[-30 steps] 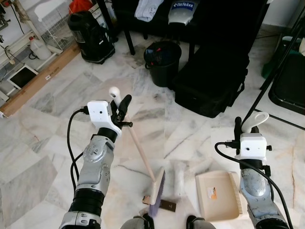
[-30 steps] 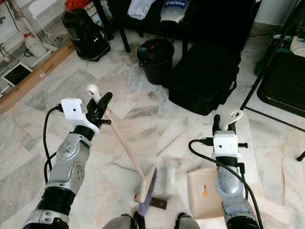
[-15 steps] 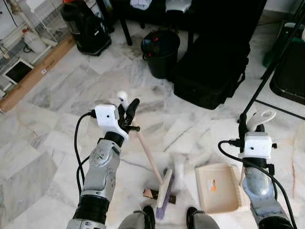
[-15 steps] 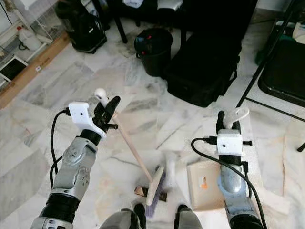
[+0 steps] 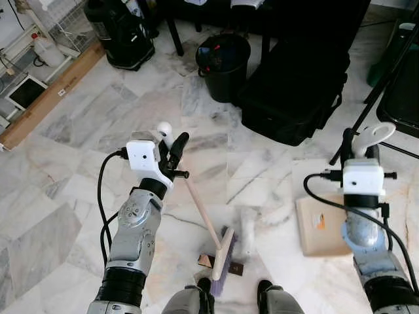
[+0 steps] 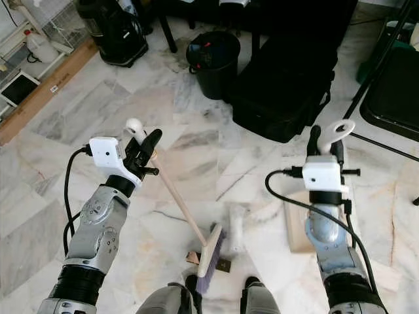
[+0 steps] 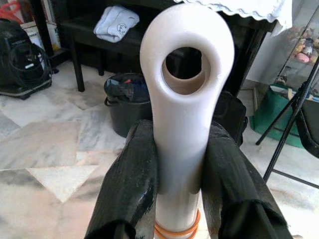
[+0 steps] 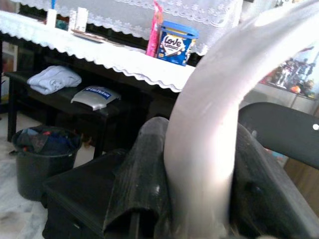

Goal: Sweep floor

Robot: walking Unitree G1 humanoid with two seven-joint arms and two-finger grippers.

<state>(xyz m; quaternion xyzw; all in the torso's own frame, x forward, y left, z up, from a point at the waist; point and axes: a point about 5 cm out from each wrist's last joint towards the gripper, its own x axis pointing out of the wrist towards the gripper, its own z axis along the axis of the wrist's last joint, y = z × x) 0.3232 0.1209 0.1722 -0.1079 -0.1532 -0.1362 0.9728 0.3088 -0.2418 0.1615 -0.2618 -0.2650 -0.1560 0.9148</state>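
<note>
My left gripper [image 5: 171,145] is shut on the white looped top of the broom handle [image 7: 185,94]. The wooden broom shaft [image 5: 203,216] slants down to the broom head [image 5: 222,261], whose purple bristles rest on the marble floor by my feet. A small brown scrap [image 5: 205,261] lies against the broom head, and a white roll [image 5: 246,237] lies just to its right. My right gripper [image 5: 361,145] is shut on the dustpan's white handle [image 8: 209,129]. The beige dustpan [image 5: 321,226] sits low over the floor at right, partly hidden by my right arm.
A black bin [image 5: 224,65] and a large black case [image 5: 294,91] stand ahead. A black vacuum [image 5: 121,29] sits at the back left beside a wooden board [image 5: 52,91]. A folding chair's legs [image 5: 383,78] cross the right side. Open marble floor lies to the left.
The dustpan has moved right and further from the broom head along with my right arm. The camera tilted, shifting the scene. The broom stays held by my left gripper.
</note>
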